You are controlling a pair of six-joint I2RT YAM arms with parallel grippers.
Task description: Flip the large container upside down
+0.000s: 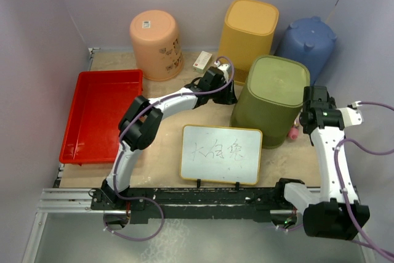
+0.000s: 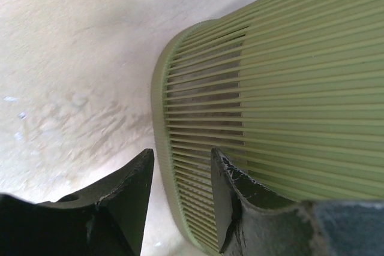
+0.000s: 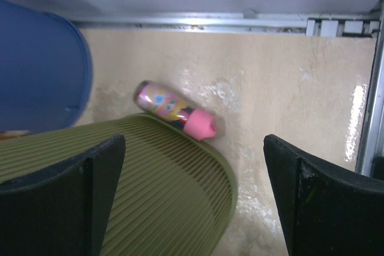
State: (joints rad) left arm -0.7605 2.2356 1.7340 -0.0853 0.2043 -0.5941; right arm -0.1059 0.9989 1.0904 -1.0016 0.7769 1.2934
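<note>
The large olive-green ribbed container (image 1: 274, 100) stands at centre right with its closed base up and its rim on the table. My left gripper (image 1: 229, 93) is at its left side, low down. In the left wrist view the left gripper (image 2: 183, 166) is open a little, with the container's rim (image 2: 165, 148) between the fingers and a gap showing at the left finger. My right gripper (image 1: 308, 112) is at the container's right side. In the right wrist view the right gripper (image 3: 193, 142) is wide open, one finger over the container (image 3: 150, 196) and one over bare table.
A pink bottle (image 3: 171, 109) lies against the container's right rim, also seen in the top view (image 1: 294, 132). A red tray (image 1: 101, 112) is at left. A peach bucket (image 1: 155, 44), yellow bin (image 1: 248, 35) and blue bin (image 1: 306, 41) stand behind. A whiteboard (image 1: 221, 153) stands in front.
</note>
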